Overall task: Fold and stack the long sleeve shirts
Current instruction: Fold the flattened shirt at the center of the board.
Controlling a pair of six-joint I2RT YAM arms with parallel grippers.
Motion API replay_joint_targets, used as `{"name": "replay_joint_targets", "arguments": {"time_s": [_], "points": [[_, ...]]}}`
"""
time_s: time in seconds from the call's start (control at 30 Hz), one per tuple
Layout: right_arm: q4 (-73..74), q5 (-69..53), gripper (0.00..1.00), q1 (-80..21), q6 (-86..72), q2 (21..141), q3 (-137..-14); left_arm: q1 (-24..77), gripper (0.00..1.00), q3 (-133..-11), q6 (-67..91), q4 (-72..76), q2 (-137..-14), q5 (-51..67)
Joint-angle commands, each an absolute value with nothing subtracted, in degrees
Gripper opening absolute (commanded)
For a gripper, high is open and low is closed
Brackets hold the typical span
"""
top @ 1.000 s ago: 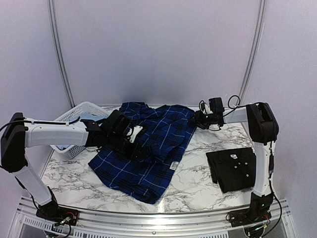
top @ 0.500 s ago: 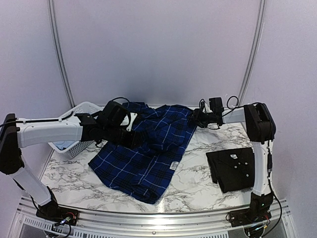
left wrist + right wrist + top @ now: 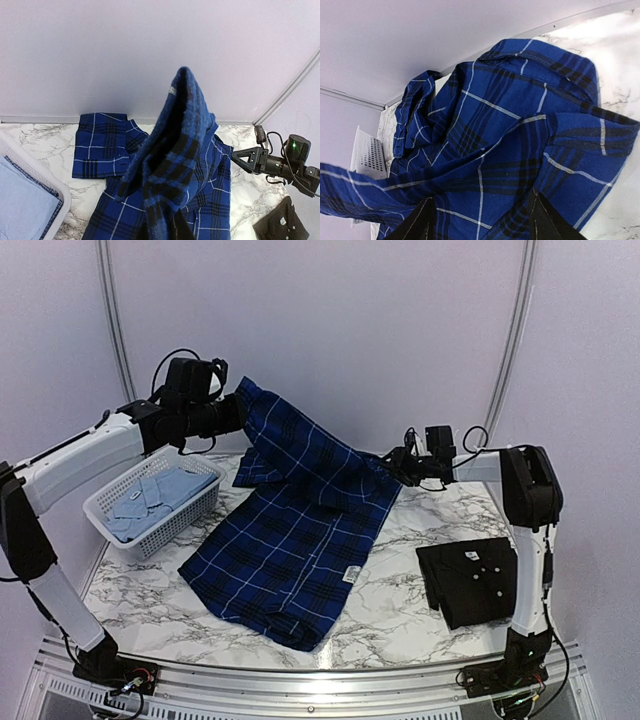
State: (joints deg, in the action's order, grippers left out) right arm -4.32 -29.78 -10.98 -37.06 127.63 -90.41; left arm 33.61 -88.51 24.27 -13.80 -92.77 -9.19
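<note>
Top external: plaid shirt [image 3: 300, 540], marble table [image 3: 400, 615], pale walls [image 3: 320, 340].

Marble table [image 3: 400, 610]: plaid shirt [image 3: 290, 560] centre, far end lifted; folded black shirt [image 3: 470, 580] right; white basket [image 3: 185, 520] left.

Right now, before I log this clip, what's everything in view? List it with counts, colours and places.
plaid shirt: one, royal blue and navy with thin white lines, spread over the middle of the table, its far part lifted off the surface
black shirt: one, black with white buttons, folded, near right of the table
pale blue shirt: one, pale blue, lying inside the basket
basket: one, white plastic lattice, far left of the table
table: one, white marble pattern with grey veins, under everything
left tool: one, black, raised above the basket, holding up the plaid shirt
right tool: one, black, low at the far right, open at the plaid shirt's right edge
</note>
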Motion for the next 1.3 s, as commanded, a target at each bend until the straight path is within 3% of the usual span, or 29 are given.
{"name": "replay_joint_targets", "arguments": {"time_s": [0.0, 0.33, 0.9, 1.27], "points": [[-3.7, -31.3, 0.57, -10.7, -36.9, 130.5, -94.4, 31.7, 0.10, -93.5, 24.3, -14.3, -98.3, -10.3], [-1.8, -30.0, 0.32, -10.6, -35.4, 133.2, -96.1, 29.6, 0.10, -97.6, 25.5, -14.7, -100.9, -13.0], [-0.3, -29.3, 0.27, -10.6, -35.3, 136.0, -99.7, 28.3, 0.10, -90.4, 26.1, -12.8, -93.5, -19.4], [4.6, -29.0, 0.30, -10.5, -34.6, 142.7, -105.9, 27.7, 0.11, -89.2, 25.1, -12.2, -93.7, -15.4]]}}
